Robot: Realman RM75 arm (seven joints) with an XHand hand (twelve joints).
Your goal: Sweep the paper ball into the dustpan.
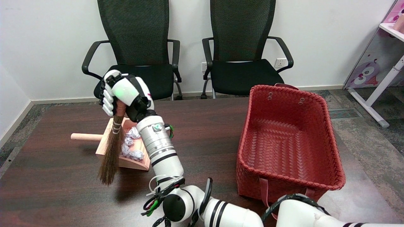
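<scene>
Above the dustpan (139,164), the right hand (121,93) grips a small broom (112,148) by its handle top, bristles hanging. Paper balls (132,143) lie inside the pan: likely light, crushable, easily flicked by soft bristles.

No readable text, label, brand name or number is showing anywhere in the head view. The pink panel (367,67) at the far right is carrying only a cartoon owl picture, with no lettering that can be made out.
</scene>
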